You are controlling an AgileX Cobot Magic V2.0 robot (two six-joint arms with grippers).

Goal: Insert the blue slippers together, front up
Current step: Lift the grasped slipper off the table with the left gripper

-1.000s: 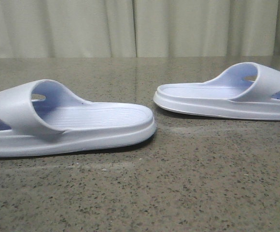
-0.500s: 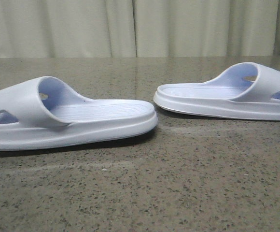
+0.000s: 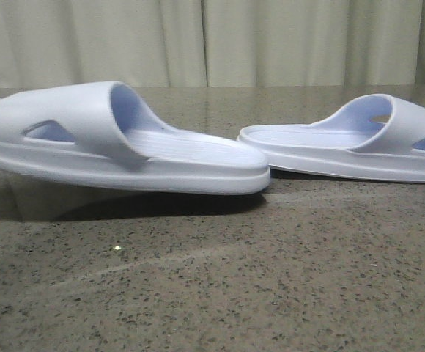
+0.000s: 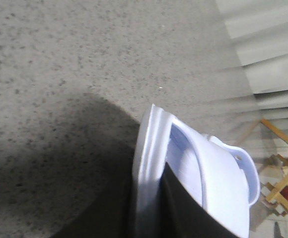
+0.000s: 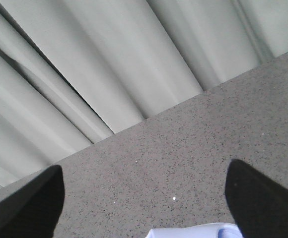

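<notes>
Nearest in the front view: bare speckled stone table [image 3: 220, 293], with a broad dark shadow under the left slipper [image 3: 124, 143]. That slipper is off the surface — toe end high at the frame's left edge, heel dipped toward the middle, hovering just short of the heel of the right slipper [image 3: 352, 143], or perhaps overlapping it in line of sight; cannot tell if they touch.

Left wrist view: left gripper [image 4: 154, 208] is clamped on the left slipper's side wall, one dark finger [image 4: 183, 208] lying inside against the footbed, the sole rim pinched on the other side. Hold looks firm but off-centre, at the edge only.

Right slipper sits flat on the table, strap toward the right edge, open heel end facing the left one. Right wrist view: right gripper [image 5: 144, 198] spread wide, two dark fingertips [image 5: 263, 198] apart, nothing between them, a sliver of pale slipper just below. It hangs above, not gripping.

Beyond: table's far edge, then pleated curtain [image 3: 212, 40].

Step in hand, as I judge it: carrying the left slipper over for nesting with the other, toes up. To do it well — level or tip the held slipper so its toe lines up with the mate's strap opening, keep the grip tight since an edge pinch invites twisting, and have the right gripper steady the resting slipper before any push, else it will slide on the polished stone
</notes>
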